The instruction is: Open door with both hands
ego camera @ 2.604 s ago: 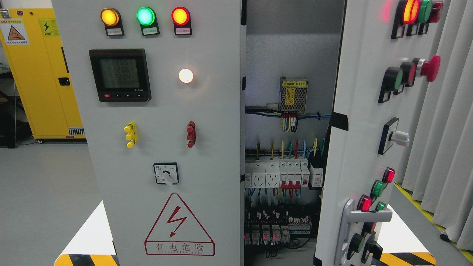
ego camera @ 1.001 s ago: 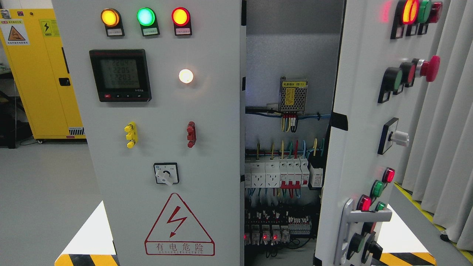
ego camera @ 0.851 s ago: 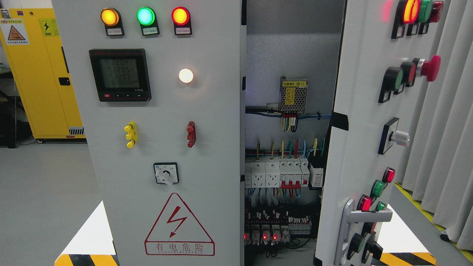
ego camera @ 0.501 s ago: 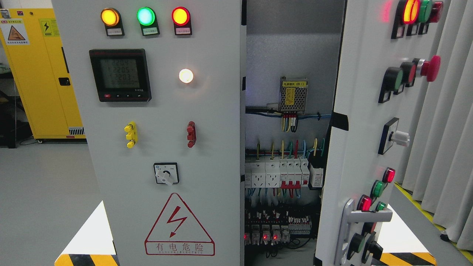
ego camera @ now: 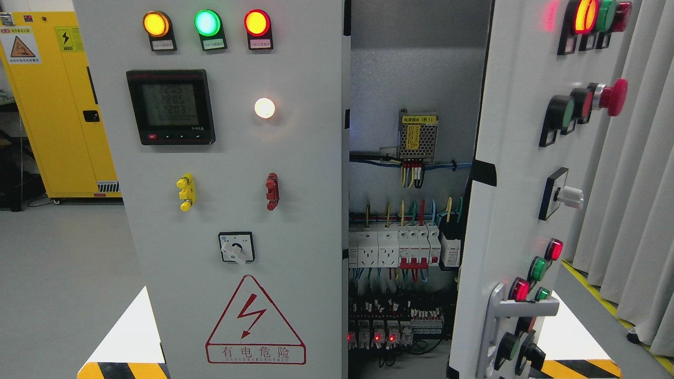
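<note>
Between left panel [ego camera: 295,158] and right door [ego camera: 505,158] gapes the cabinet; no hand visible.

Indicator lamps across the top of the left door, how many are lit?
3, in a row above the meter on the left door: amber lamp leftmost, green lamp in the middle, red lamp rightmost. A white lamp glows separately, lower.

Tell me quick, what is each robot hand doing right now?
Left robot hand: not in view, so it cannot be told.
Right robot hand: not in view either; nothing is touching the open right door.
</note>
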`<state>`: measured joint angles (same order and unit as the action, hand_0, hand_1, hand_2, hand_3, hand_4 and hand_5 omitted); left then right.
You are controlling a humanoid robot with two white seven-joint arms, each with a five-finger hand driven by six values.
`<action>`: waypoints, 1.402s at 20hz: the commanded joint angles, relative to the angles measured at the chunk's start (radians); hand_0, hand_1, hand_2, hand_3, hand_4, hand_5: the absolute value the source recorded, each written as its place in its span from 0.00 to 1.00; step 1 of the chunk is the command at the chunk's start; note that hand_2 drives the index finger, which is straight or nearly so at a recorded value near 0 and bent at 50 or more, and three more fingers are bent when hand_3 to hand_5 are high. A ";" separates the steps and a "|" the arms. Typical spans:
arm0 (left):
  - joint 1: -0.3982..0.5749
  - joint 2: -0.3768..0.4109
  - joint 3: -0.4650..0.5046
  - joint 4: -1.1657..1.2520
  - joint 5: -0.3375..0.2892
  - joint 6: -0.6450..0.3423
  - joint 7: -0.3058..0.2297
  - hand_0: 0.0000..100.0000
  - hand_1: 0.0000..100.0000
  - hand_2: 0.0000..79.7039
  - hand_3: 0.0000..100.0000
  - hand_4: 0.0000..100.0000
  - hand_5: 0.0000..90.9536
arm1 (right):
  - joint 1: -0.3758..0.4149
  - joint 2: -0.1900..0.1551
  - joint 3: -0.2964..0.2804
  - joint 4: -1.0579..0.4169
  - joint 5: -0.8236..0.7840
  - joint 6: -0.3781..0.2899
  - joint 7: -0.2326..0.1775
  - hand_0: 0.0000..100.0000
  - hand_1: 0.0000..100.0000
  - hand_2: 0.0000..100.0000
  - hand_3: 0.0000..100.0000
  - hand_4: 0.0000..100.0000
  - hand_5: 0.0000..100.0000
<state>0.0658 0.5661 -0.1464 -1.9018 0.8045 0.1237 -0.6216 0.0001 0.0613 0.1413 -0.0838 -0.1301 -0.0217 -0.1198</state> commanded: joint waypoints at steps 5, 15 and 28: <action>-0.329 0.089 -0.047 -0.141 0.232 0.149 0.002 0.12 0.56 0.00 0.00 0.00 0.00 | 0.003 -0.005 0.001 0.001 0.001 0.000 0.000 0.00 0.50 0.04 0.00 0.00 0.00; -0.766 0.058 -0.220 0.028 0.360 0.278 0.002 0.12 0.56 0.00 0.00 0.00 0.00 | 0.003 -0.005 0.001 0.001 0.001 0.000 0.000 0.00 0.50 0.04 0.00 0.00 0.00; -1.049 -0.192 -0.358 0.280 0.364 0.413 0.008 0.12 0.56 0.00 0.00 0.00 0.00 | 0.003 -0.006 0.001 0.001 0.001 0.000 0.000 0.00 0.50 0.04 0.00 0.00 0.00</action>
<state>-0.8801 0.5306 -0.3937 -1.7803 1.1635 0.4967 -0.6188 0.0000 0.0560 0.1421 -0.0828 -0.1288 -0.0219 -0.1198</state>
